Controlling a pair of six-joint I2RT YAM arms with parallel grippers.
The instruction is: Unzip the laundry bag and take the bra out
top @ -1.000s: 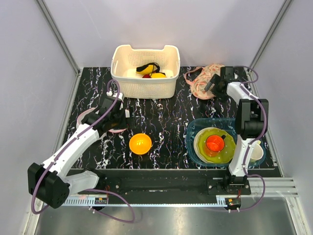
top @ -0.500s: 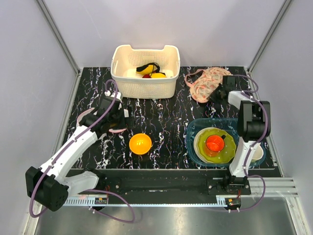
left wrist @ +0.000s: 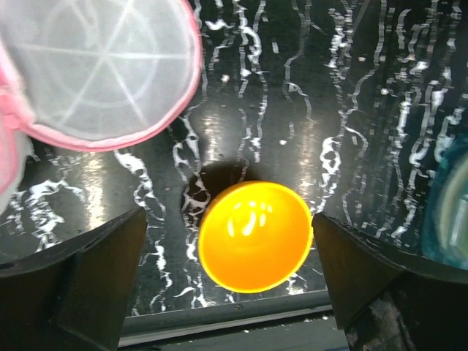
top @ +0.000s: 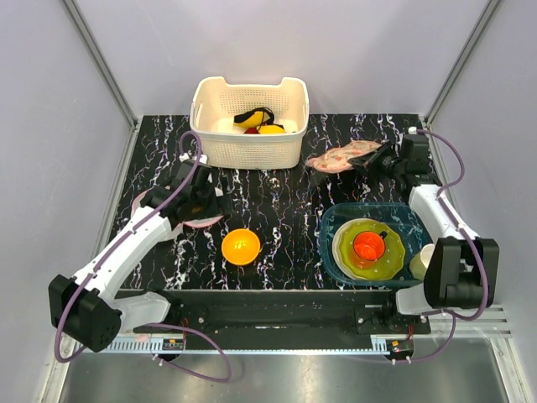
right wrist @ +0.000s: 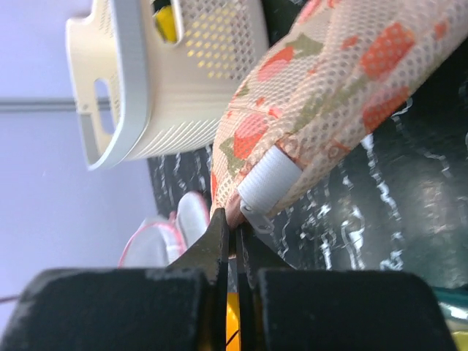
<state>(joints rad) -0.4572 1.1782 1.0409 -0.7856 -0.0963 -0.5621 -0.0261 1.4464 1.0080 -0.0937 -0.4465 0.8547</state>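
The laundry bag (top: 340, 157), a floral mesh pouch, hangs from my right gripper above the back right of the table, right of the basket. My right gripper (top: 375, 159) is shut on its pink edge. In the right wrist view the fingertips (right wrist: 235, 223) pinch the fabric (right wrist: 329, 88) just below a white ribbed zip tab (right wrist: 269, 179). My left gripper (top: 210, 206) hangs open over the left middle of the table, and its wrist view shows the orange bowl (left wrist: 254, 235) between the wide-apart fingers (left wrist: 73, 285). The bra is hidden.
A cream basket (top: 249, 122) with yellow items and a black strap stands at the back centre. A white mesh item with pink trim (left wrist: 102, 66) lies under the left arm. The orange bowl (top: 241, 246) sits front centre. A blue tray (top: 330, 222) holds a green plate and an orange cup (top: 368, 245).
My right gripper has shut on the bag's edge. The arm has risen, lifting the bag off the table. The left arm has barely moved.
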